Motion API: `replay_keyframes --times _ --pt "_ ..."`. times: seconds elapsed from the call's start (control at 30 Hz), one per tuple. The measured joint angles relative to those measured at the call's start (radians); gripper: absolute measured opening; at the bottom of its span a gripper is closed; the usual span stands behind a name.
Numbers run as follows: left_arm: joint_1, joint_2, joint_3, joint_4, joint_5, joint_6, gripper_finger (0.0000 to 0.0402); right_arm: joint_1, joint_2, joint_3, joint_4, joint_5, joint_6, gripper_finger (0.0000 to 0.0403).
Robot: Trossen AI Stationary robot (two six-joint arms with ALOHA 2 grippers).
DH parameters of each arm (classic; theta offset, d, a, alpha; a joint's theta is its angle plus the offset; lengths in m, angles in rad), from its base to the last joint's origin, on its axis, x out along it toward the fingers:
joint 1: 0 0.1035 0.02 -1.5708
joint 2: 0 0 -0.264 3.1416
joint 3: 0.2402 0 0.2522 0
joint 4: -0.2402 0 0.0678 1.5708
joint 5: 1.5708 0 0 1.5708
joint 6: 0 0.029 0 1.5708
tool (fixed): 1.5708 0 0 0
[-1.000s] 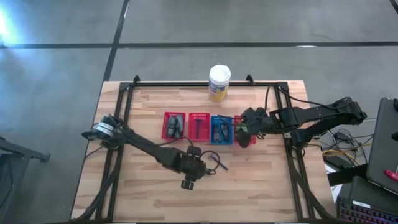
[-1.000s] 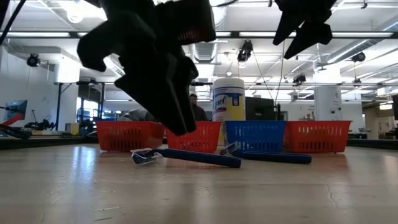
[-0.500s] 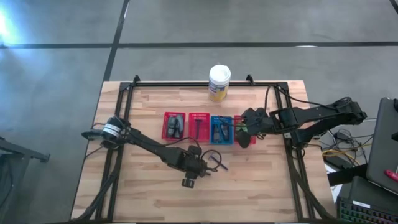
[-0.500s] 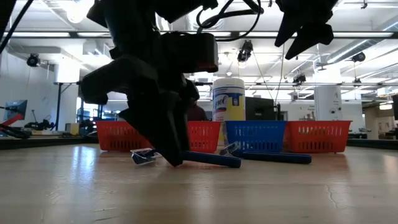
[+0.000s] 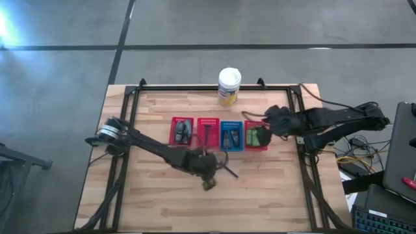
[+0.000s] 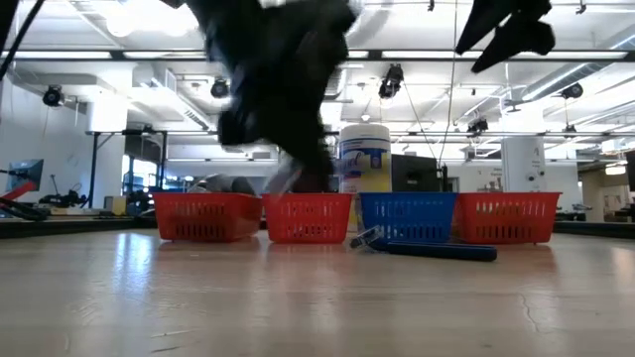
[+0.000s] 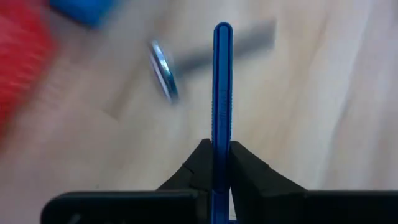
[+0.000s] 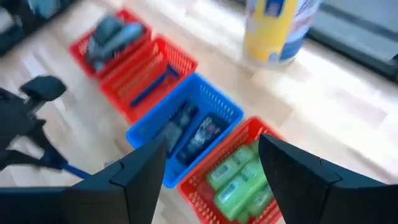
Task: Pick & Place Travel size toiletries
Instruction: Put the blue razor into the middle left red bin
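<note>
A: Where is the left hand [image 7: 221, 163]?
B: Just in front of the basket row, near the middle of the table [image 5: 156, 188]. Its fingers [image 7: 199, 167] are pinched on a thin blue stick [image 7: 222, 93], which passes straight up between them and stands out beyond the tips.

A: And what lies nearby?
B: A second blue stick [image 6: 437, 252] lies flat on the table beside that hand, in front of the blue basket [image 5: 231, 136].

A: The right hand [image 8: 211, 162]?
B: Raised over the far-right red basket [image 5: 257, 137], fingers [image 8: 140, 171] apart and holding nothing. Bright green little bottles [image 8: 239, 180] lie in that basket below it.

A: The other baskets?
B: The blue basket holds dark flat tubes [image 8: 193, 134]. The next red basket [image 5: 208, 132] holds a blue stick [image 8: 155, 86]; the outermost red basket [image 5: 181, 130] holds grey tubes [image 8: 112, 32]. A white canister with yellow label [image 5: 229, 86] stands behind the row.
</note>
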Motion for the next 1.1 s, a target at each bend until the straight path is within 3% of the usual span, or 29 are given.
replay_keyframes --times 0.13,0.23,0.6,0.93,1.1 --pt "0.026 -0.117 0.000 0.018 -0.226 -0.346 0.0029 0.000 -0.078 -0.002 -0.019 0.051 0.039 0.0258" --pt "0.080 -0.161 -0.005 0.019 -0.330 -0.471 0.0029 -0.001 -0.110 -0.006 -0.039 0.062 0.059 0.0266" --pt "0.335 -0.073 -0.038 0.061 -0.248 -0.524 0.0033 0.000 -0.089 -0.058 -0.034 0.081 0.071 0.0292" --pt "0.353 -0.067 -0.074 0.021 -0.195 -0.551 0.0043 0.000 -0.089 -0.090 -0.033 0.079 0.070 0.0308" --pt "0.351 -0.067 -0.078 0.017 -0.187 -0.573 0.0075 0.000 -0.089 -0.090 -0.033 0.080 0.053 0.0311"
